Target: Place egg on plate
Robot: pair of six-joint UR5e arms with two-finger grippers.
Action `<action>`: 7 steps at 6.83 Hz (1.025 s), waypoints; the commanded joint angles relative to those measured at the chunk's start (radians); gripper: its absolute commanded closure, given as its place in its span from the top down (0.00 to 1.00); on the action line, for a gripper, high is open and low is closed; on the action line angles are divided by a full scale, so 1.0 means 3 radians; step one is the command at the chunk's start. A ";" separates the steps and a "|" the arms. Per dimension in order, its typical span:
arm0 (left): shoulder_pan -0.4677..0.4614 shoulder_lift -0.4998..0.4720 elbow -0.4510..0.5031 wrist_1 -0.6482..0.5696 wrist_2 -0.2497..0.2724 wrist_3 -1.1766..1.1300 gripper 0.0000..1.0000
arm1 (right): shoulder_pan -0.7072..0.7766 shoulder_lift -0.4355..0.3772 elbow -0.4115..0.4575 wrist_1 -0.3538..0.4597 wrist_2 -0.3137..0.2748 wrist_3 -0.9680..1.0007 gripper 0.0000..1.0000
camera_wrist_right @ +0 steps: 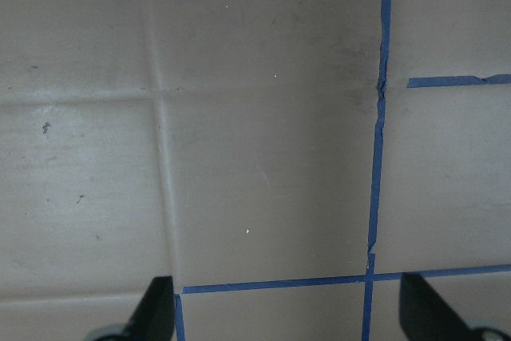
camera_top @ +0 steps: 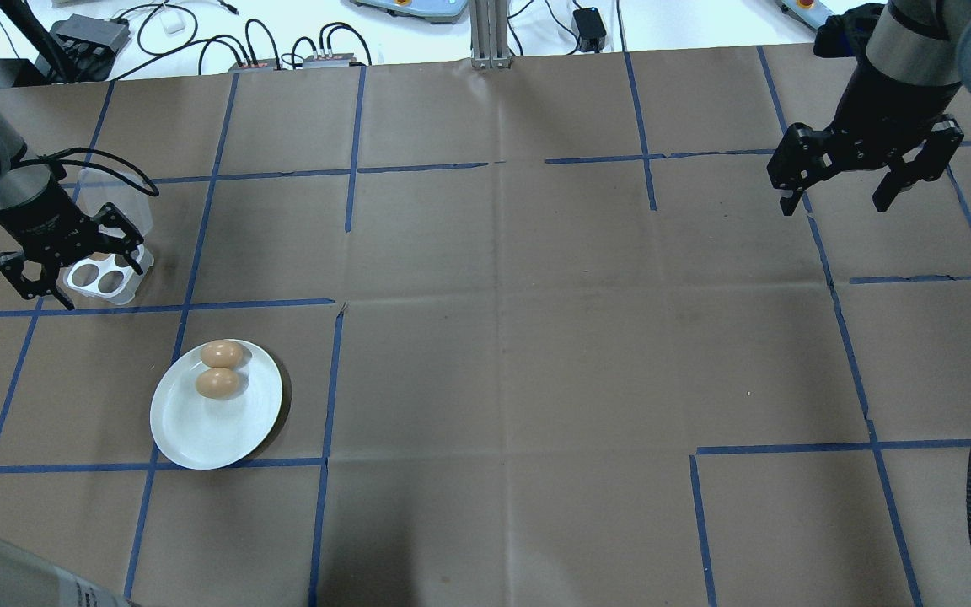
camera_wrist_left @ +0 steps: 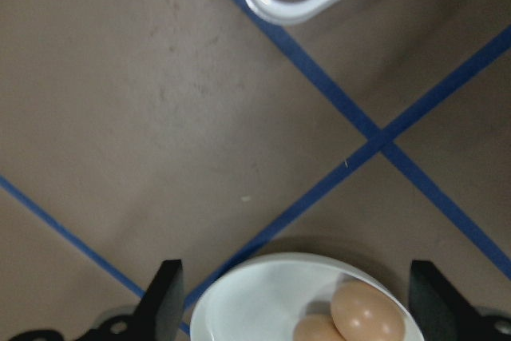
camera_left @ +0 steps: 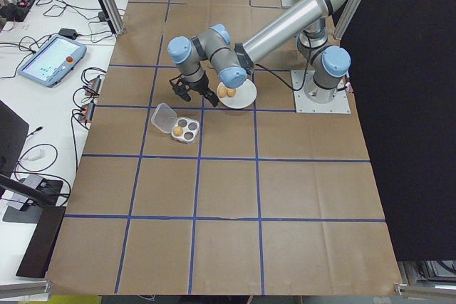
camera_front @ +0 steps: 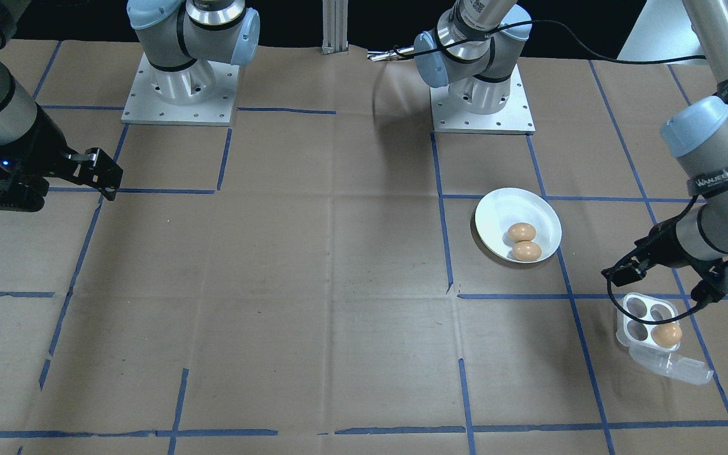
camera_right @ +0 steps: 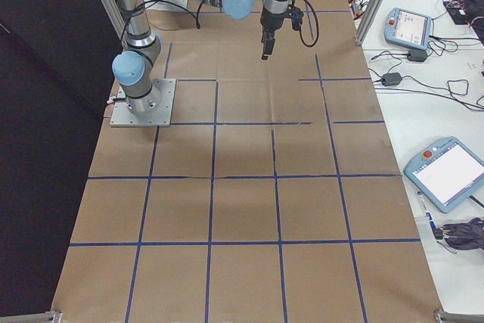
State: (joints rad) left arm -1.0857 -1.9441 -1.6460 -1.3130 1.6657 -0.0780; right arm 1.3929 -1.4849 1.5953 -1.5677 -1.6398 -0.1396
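Fingers of both the left gripper (camera_top: 72,274) and right gripper (camera_top: 840,196) spread empty; 2 eggs (camera_top: 219,369) crowd the plate (camera_top: 207,430) rim.

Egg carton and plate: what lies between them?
Only bare brown paper crossed by blue tape lines between the egg carton and the plate, shown in the overhead and left wrist views.

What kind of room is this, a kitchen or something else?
Most likely a robotics lab, not a kitchen. The table is covered in brown paper marked into squares with blue tape, two robot arms are bolted to it, and handheld control screens and cables lie on side benches.
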 commanded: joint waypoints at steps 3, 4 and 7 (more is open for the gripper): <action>0.0172 -0.0365 0.0372 0.0332 -0.0347 0.2301 0.99 | 0.0000 0.0000 0.0000 0.0000 0.0000 0.0000 1.00; 0.0178 -0.0457 0.0465 0.0373 -0.0347 0.2518 0.99 | 0.0000 0.0000 0.0000 0.0000 0.0000 0.0000 1.00; 0.0259 -0.0611 0.0583 0.0485 -0.0311 0.3137 0.98 | 0.0000 0.0000 0.0000 0.0000 0.0000 0.0000 1.00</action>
State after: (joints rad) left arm -1.0231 -2.1059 -1.4831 -1.1816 1.5728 0.7957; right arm 1.3929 -1.4849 1.5953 -1.5678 -1.6398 -0.1396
